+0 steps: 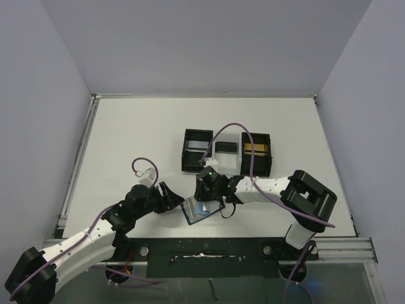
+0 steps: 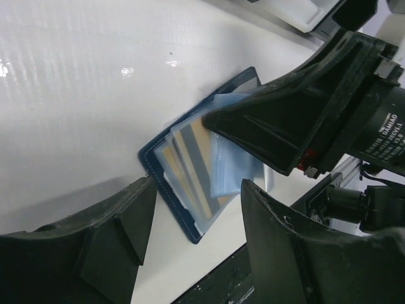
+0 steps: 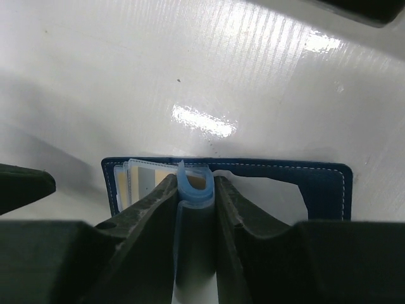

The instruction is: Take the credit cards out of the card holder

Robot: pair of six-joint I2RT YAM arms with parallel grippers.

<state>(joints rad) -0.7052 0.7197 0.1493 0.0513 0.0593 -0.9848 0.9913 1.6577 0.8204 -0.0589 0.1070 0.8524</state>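
The dark blue card holder (image 1: 201,210) lies open on the white table near the front edge. Its clear blue sleeves show gold and grey credit cards (image 2: 193,152) tucked inside. My right gripper (image 3: 195,187) comes down from above and is shut on one curled clear sleeve of the card holder (image 3: 316,183), with a gold card edge visible inside the curl. More cards (image 3: 142,177) lie flat in sleeves to the left of its fingers. My left gripper (image 2: 197,190) stands open just left of the holder's near corner, touching nothing.
Two black open-top boxes (image 1: 198,151) (image 1: 255,153) joined by a white tray (image 1: 225,149) stand behind the holder; the right one holds a gold card. The table's front rail (image 1: 202,250) runs close under the holder.
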